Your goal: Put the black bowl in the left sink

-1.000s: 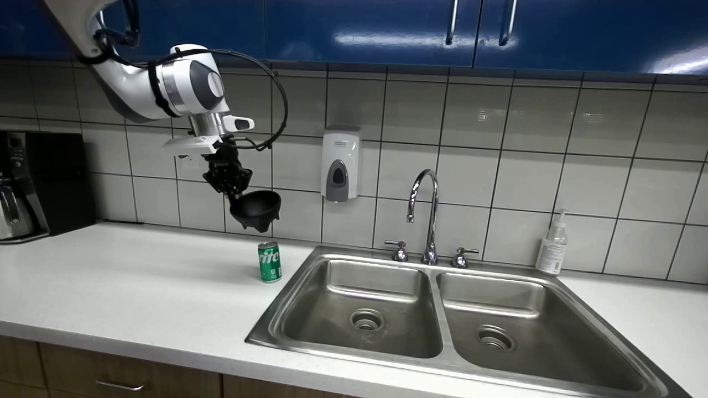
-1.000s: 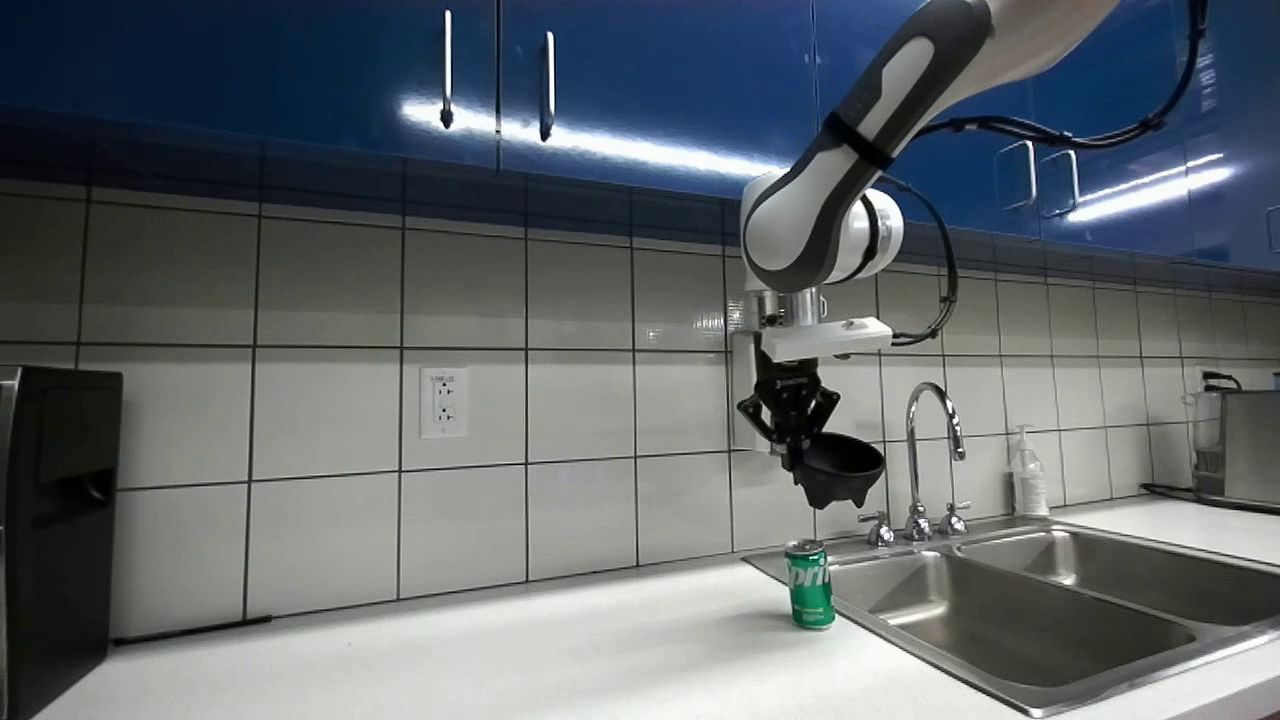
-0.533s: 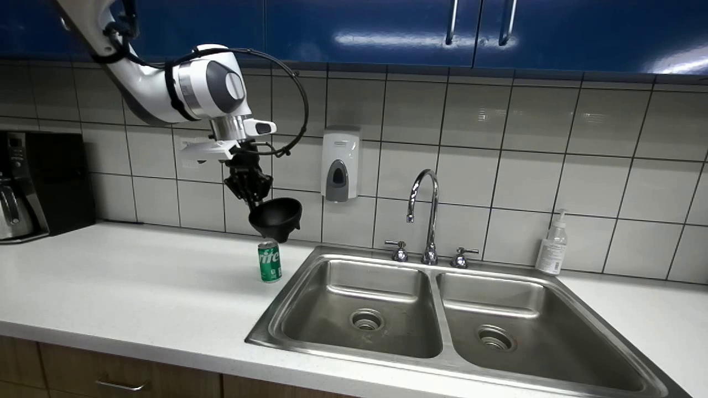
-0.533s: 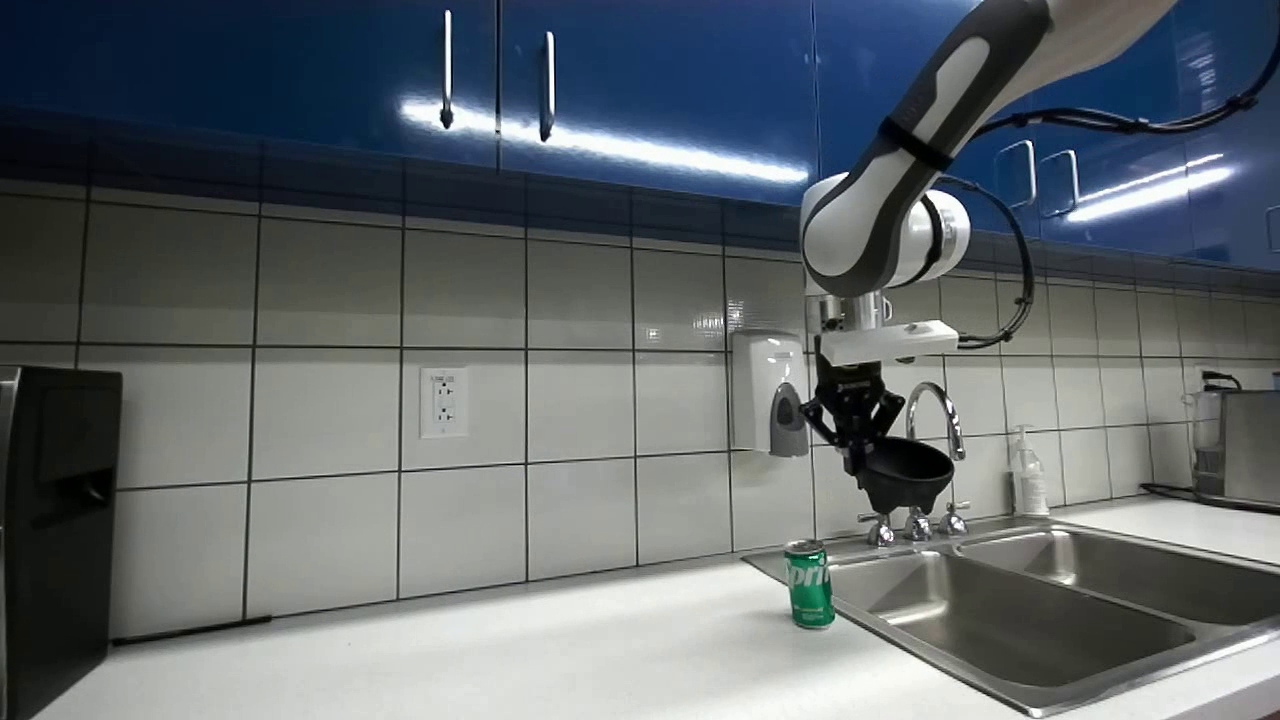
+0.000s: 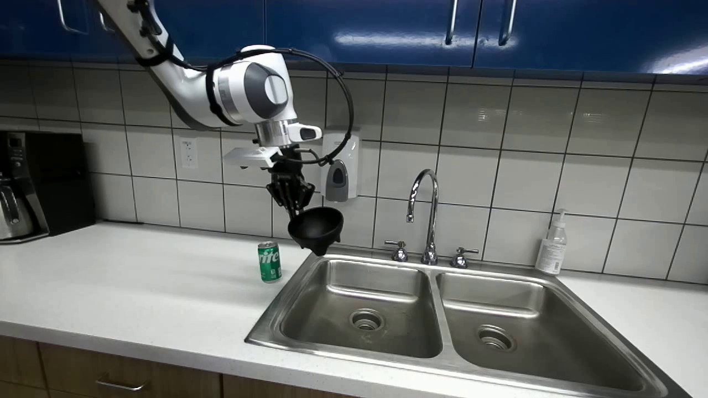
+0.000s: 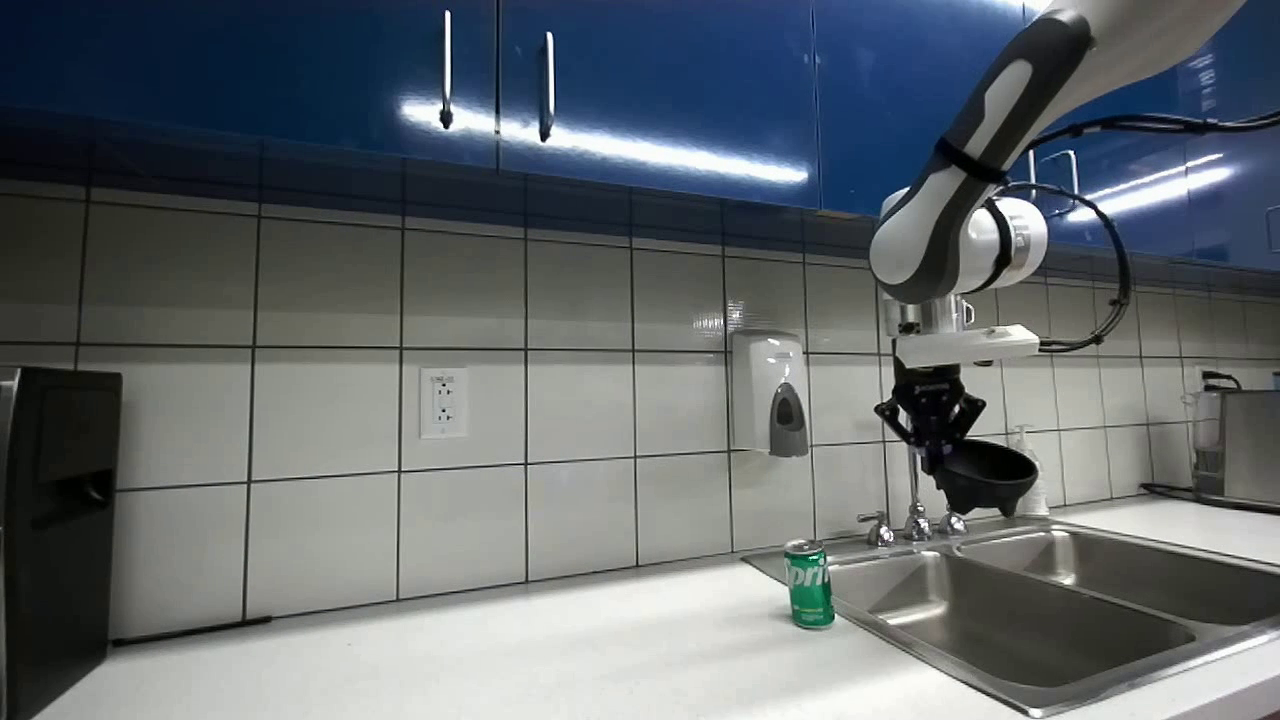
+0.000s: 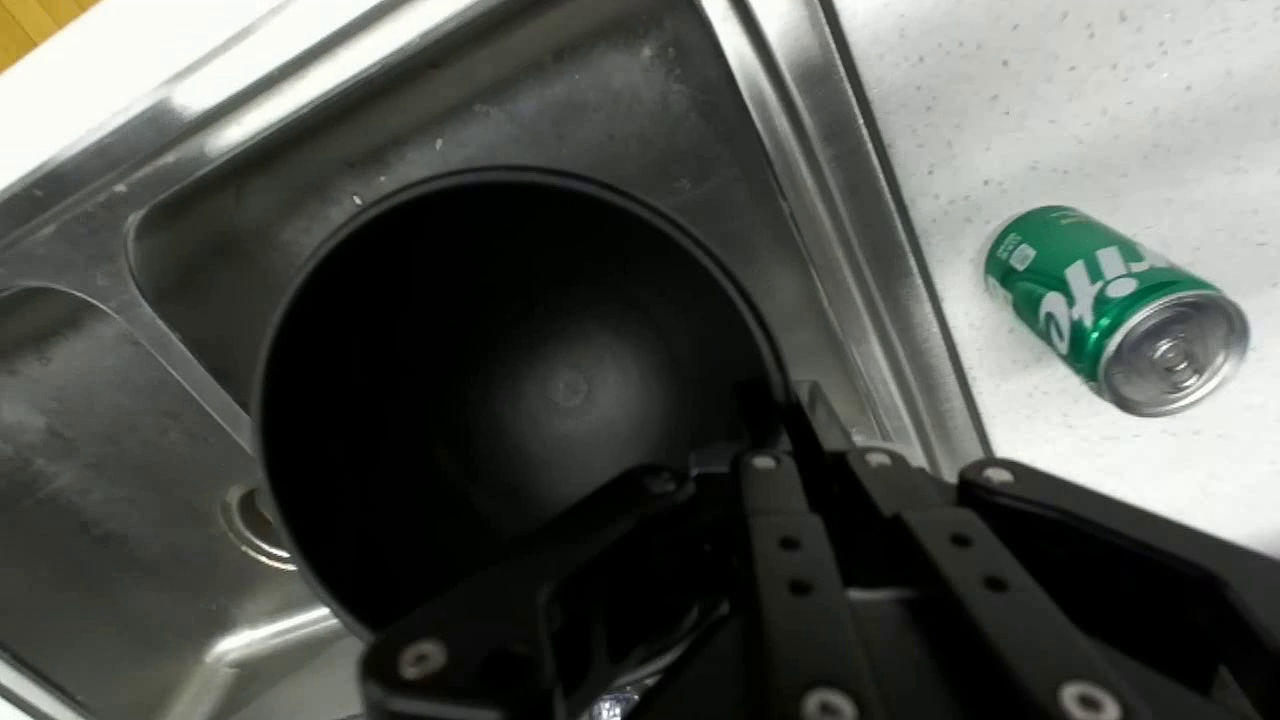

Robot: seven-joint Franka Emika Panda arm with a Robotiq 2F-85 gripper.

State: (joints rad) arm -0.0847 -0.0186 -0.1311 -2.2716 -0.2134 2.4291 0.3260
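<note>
1. Tiled wall (image 5: 478, 143), pale, dark-lined; white outlet (image 6: 444, 402) set in it.
2. Blue cupboards (image 5: 359, 22) above, metal handles (image 6: 447, 70), glossy (long streak of white light (image 6: 600, 142) along them).
3. White counter (image 5: 138, 287), speckled in the wrist view; wooden drawers (image 5: 138, 373) beneath.

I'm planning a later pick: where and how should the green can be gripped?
Probably around the upper side wall of the green can, from above: it stands upright on the counter, round and straight-sided, its top exposed. The gripper must first release the black bowl, whose rim it holds.
</note>
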